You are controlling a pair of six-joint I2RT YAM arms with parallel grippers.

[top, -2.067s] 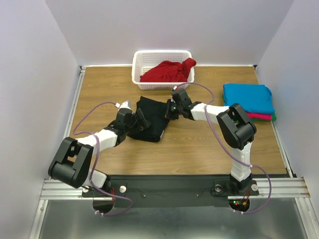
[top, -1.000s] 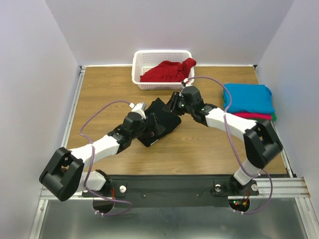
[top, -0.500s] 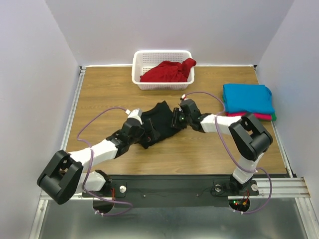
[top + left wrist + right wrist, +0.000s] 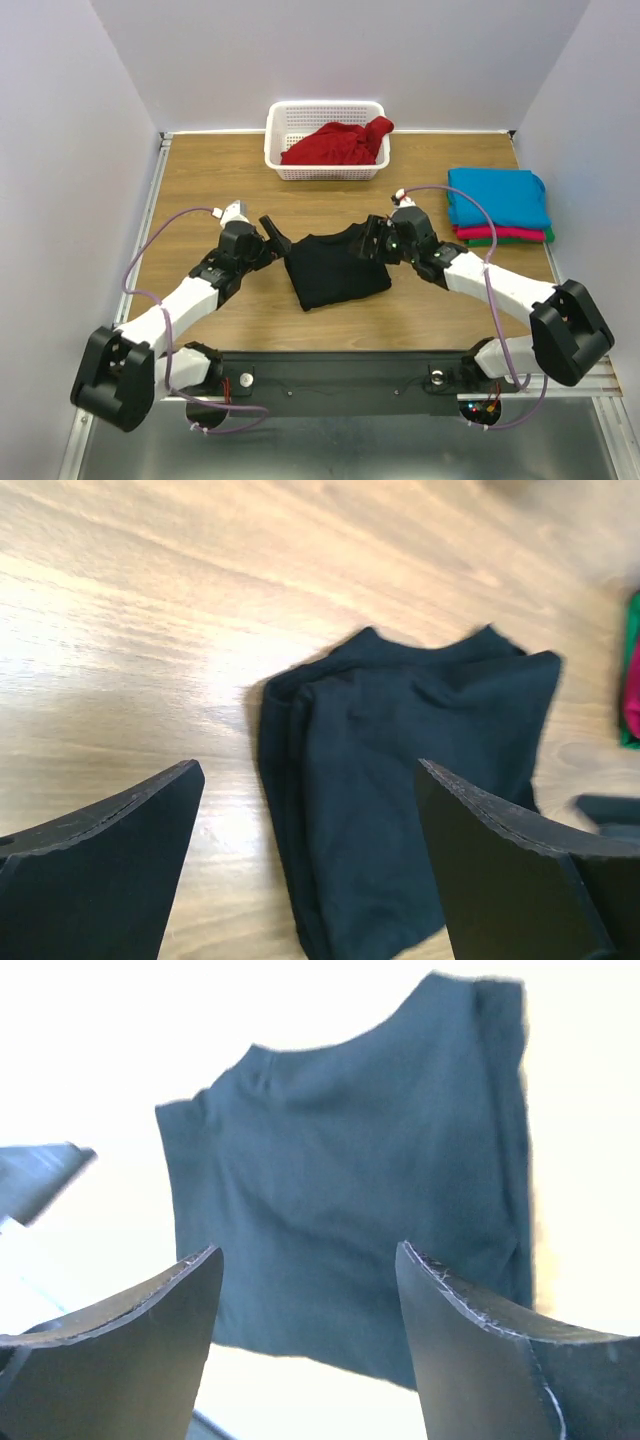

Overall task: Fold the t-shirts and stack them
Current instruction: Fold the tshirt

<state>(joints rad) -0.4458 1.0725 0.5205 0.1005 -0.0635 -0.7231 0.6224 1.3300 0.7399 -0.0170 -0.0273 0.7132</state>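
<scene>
A black t-shirt (image 4: 338, 268) lies folded flat on the wooden table (image 4: 200, 180), between my two grippers. My left gripper (image 4: 272, 232) hovers just off its left edge, open and empty; in the left wrist view (image 4: 308, 770) the shirt (image 4: 420, 780) fills the space ahead of the jaws. My right gripper (image 4: 375, 240) stands at the shirt's upper right corner, open, nothing between its fingers (image 4: 307, 1252); the shirt (image 4: 350, 1210) lies below it. A red t-shirt (image 4: 335, 145) sits crumpled in the basket. Folded turquoise (image 4: 497, 197), pink-red (image 4: 500, 233) and green (image 4: 548, 236) shirts are stacked at the right.
The white lattice basket (image 4: 275, 140) stands at the back centre of the table. White walls close in the left, back and right sides. The stack's edge (image 4: 630, 680) shows at the far right of the left wrist view.
The right gripper opened and let go of the black shirt. Both arms drew back sideways from it, and the shirt now lies flat in a neater folded shape.
</scene>
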